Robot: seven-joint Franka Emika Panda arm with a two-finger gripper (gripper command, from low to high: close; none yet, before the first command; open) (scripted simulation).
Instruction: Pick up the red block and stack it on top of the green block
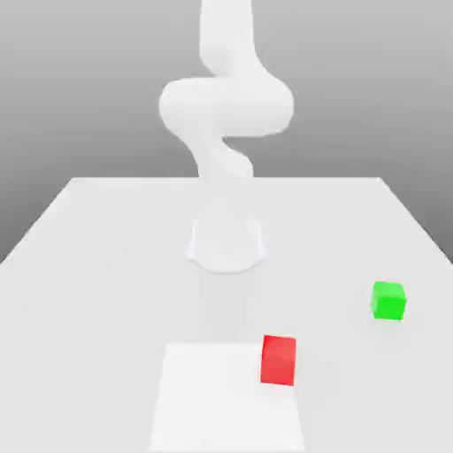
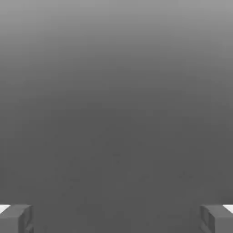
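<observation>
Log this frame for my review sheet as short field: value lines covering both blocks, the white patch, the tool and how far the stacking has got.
red block: on the white patch's edge, exterior view's right side
green block: on the bare table, farther right and farther back
white patch: pale four-sided area on the table
tool: open, nothing between its fingers
stacking: not done, blocks apart
</observation>
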